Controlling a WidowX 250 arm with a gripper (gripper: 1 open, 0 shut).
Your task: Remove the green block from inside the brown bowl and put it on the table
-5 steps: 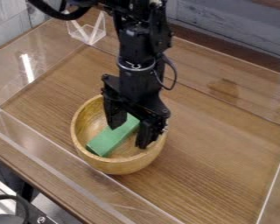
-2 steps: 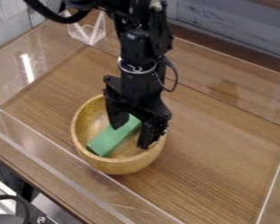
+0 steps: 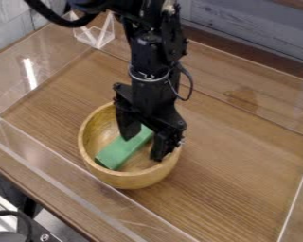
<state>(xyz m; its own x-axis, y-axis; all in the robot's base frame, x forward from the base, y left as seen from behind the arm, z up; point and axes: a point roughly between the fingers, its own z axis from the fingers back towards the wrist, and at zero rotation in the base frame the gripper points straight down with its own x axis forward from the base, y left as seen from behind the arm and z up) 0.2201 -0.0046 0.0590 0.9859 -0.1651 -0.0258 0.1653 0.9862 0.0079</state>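
The brown bowl (image 3: pixel 96 163) sits on the table (image 3: pixel 242 161) near the front left. Inside it the green block (image 3: pixel 117 151) lies tilted, its far end rising toward the bowl's middle. My black gripper (image 3: pixel 145 137) points straight down into the bowl, open, with one finger (image 3: pixel 124 124) on the left of the block's upper end and the other finger (image 3: pixel 167 144) on its right. The fingers straddle the block; I cannot tell whether they touch it. The block's upper end is hidden behind the gripper.
Clear acrylic walls (image 3: pixel 34 66) ring the tabletop on all sides. Black cables (image 3: pixel 72 11) loop from the arm at the top left. Bare wood-grain surface stretches to the right of and behind the bowl.
The gripper has sunk slightly lower into the bowl around the block. The block and bowl have moved slightly to the right.
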